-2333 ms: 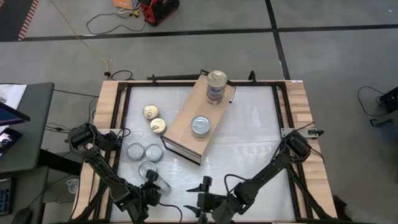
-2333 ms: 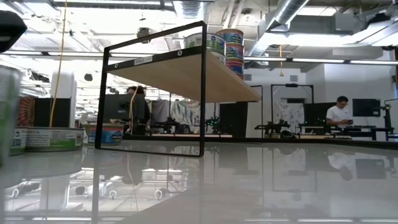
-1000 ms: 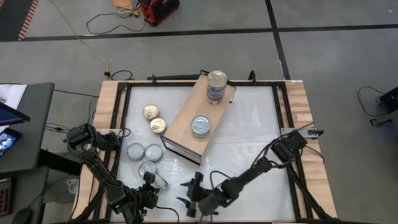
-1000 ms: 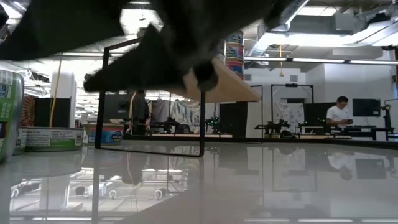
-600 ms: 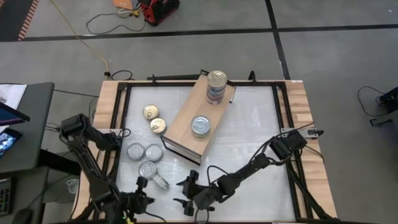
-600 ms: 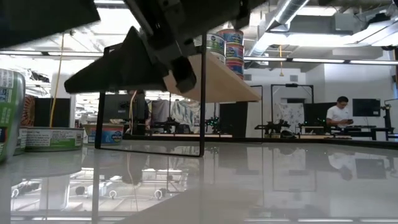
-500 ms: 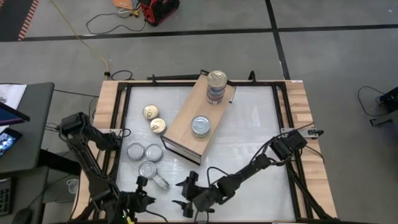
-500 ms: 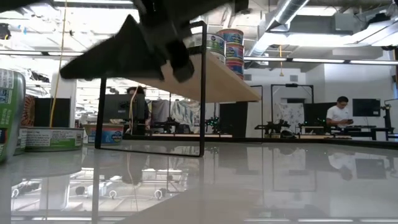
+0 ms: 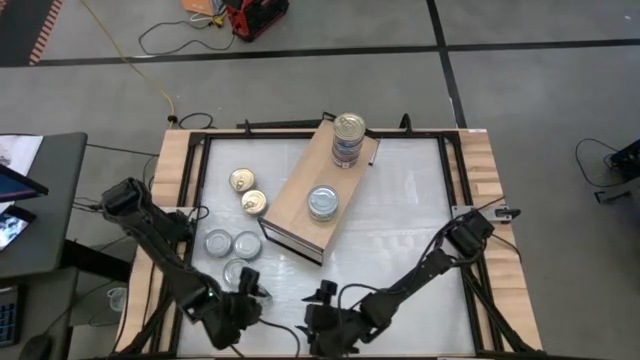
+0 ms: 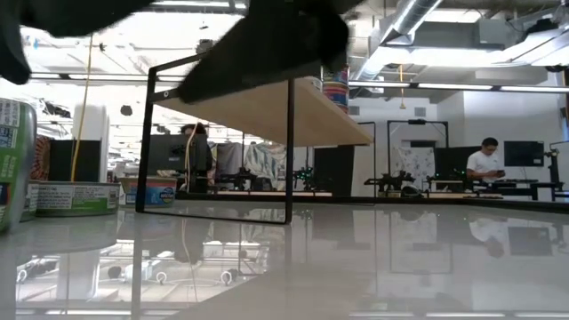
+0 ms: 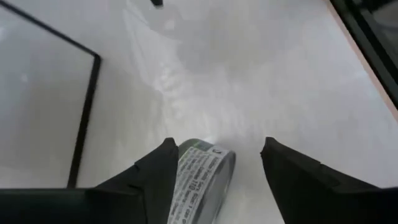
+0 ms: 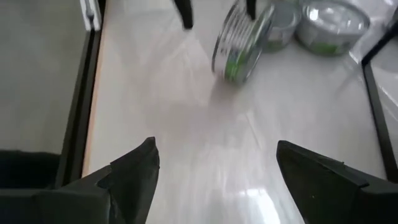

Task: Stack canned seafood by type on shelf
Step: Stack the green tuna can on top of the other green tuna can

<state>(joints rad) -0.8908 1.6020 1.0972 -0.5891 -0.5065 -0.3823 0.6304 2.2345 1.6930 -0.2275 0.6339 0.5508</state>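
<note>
My left gripper [image 11: 214, 155] gapes above a ribbed tin [image 11: 200, 180] on edge, no squeeze; right gripper [image 12: 214, 165] wide, empty.

The left gripper [image 11: 214, 152] is now standing open above a tin tipped on its edge [image 11: 198, 180] near the tabletop's front-left corner, where it was shut before; the right gripper [image 12: 214, 165] is sitting lower than a moment ago, jaws wider, facing that tin

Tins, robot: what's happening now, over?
Left gripper fingers open, tin on edge below them. Right gripper open, empty. Nothing blocks shelf.
</note>
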